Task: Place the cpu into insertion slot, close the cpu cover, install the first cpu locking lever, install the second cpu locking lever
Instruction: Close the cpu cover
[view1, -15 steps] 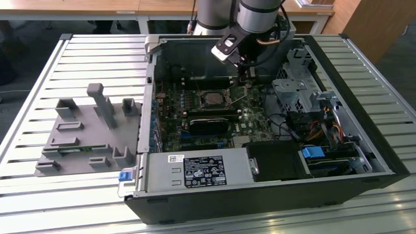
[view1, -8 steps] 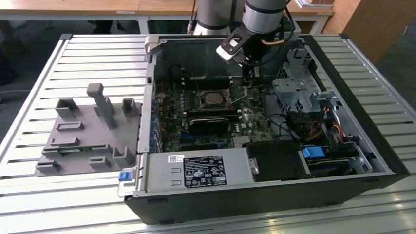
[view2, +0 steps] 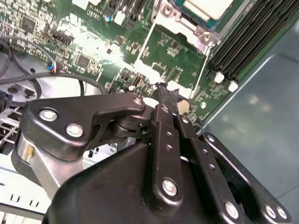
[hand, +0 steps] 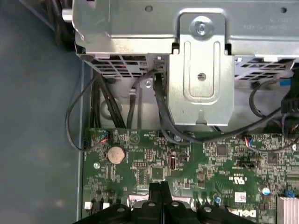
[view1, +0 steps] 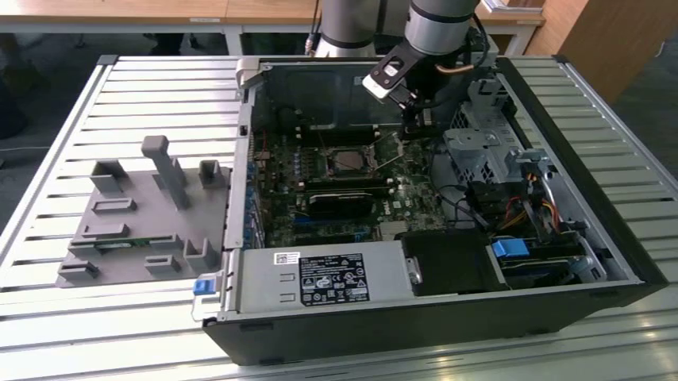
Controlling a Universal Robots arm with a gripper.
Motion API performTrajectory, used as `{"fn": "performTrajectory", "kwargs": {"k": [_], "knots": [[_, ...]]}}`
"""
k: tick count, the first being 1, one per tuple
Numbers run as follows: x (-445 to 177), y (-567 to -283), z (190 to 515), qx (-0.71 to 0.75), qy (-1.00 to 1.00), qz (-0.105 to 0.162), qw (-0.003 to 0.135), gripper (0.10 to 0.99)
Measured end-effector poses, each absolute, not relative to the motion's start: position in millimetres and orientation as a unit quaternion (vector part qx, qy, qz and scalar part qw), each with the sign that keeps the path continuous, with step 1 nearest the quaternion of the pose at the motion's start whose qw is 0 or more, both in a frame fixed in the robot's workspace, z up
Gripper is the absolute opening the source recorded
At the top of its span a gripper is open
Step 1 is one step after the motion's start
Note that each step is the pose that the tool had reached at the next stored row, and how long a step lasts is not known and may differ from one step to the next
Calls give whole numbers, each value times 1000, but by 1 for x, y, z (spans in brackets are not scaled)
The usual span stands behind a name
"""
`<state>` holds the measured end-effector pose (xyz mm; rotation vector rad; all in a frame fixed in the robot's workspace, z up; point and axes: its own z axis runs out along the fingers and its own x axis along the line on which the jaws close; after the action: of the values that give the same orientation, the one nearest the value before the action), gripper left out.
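Observation:
The cpu (view2: 205, 7) shows its pale metal top inside the insertion slot (view1: 348, 161), amid the green motherboard. The cpu cover (view2: 180, 23), a thin metal frame, lies open beside it. Two thin wire locking levers (view2: 199, 70) run out from the socket over the board towards my fingers; in the exterior view one lever (view1: 392, 157) stands tilted beside the socket. My gripper (view2: 164, 93) is shut, with its black fingertips (hand: 159, 189) pressed together just above the board, a short way from the socket's corner and close to the lever ends. Nothing is visible between the fingers.
The open computer case (view1: 317, 317) lies on a slatted table. A metal drive cage (hand: 201, 70) with black cables stands close by my gripper. Black memory slots (view2: 252, 37) run beside the socket. A coin battery (hand: 116, 154) sits on the board. A grey fixture (view1: 138, 222) lies at the exterior view's left.

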<state>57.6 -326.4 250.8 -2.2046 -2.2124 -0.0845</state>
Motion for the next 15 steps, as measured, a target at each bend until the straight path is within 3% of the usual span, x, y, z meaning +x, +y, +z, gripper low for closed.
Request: {"fn": "performTrajectory", "kwargs": {"k": [15], "knots": [[73, -321, 241, -705, -708, -25, 10, 106]]}}
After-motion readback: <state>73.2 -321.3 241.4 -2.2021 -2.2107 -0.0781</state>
